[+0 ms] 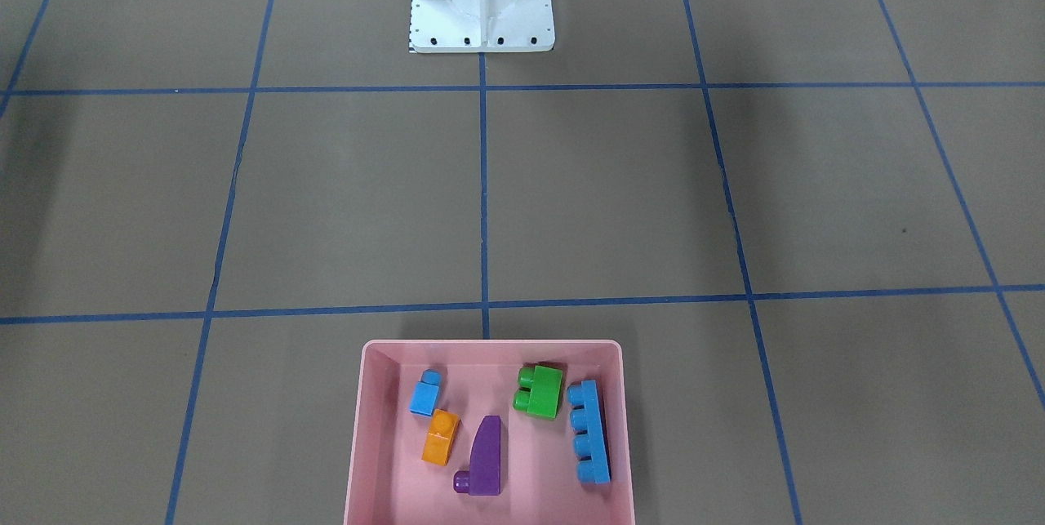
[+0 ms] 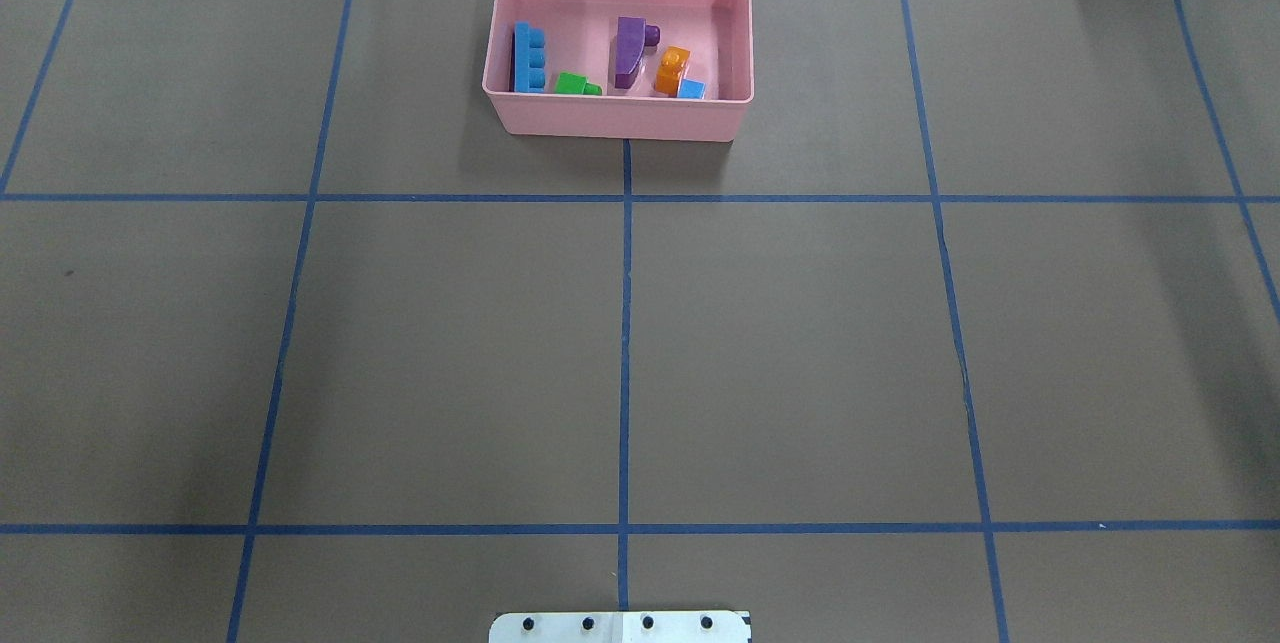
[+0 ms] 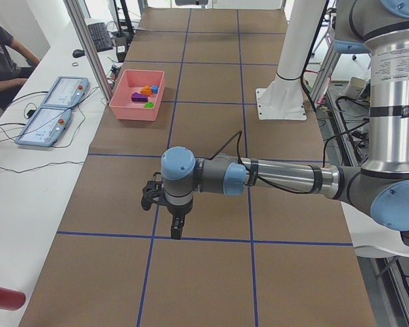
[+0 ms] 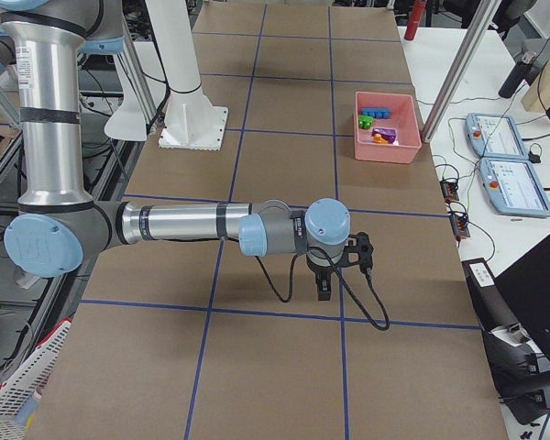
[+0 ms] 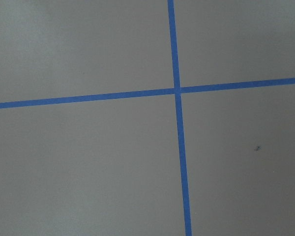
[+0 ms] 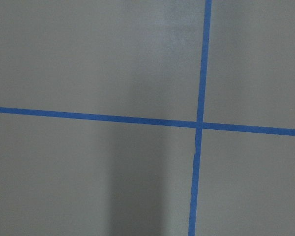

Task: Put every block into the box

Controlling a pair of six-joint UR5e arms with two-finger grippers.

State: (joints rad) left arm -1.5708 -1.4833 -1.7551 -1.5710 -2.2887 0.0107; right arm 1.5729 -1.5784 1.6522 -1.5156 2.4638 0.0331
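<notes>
all five blocks in the pink box, both claws well apart from it

nearest the robot: white base (image 2: pixel 620 628) with a row of dark bolts, standing on the bench (image 2: pixel 800 353), brown paper gridded with blue tape (image 2: pixel 625 323).

further out, toward the two ends of the bench: left claw (image 3: pixel 175 228) pointing down just above a tape line at the end of a level forearm; right claw (image 4: pixel 324 289) posed the same way at the other end. seen only from the side cameras, so cannot tell the opening of either claw; both holding nothing. from both wrist cameras, only brown paper and a tape crossing.

farthest: box (image 1: pixel 375 427) at the middle of the far bench edge, at the end of the centre tape line. inside, at the left end, long blue block (image 1: pixel 591 433) along the left wall, on its side, studs facing right. green block (image 1: pixel 540 394) just beside it, toward the near wall. in the middle, purple block (image 1: pixel 486 460), stud pointing right. right of that, orange block (image 1: pixel 441 437), with small blue block (image 1: pixel 425 394) just beside it on the near side, toward the near right corner.
</notes>
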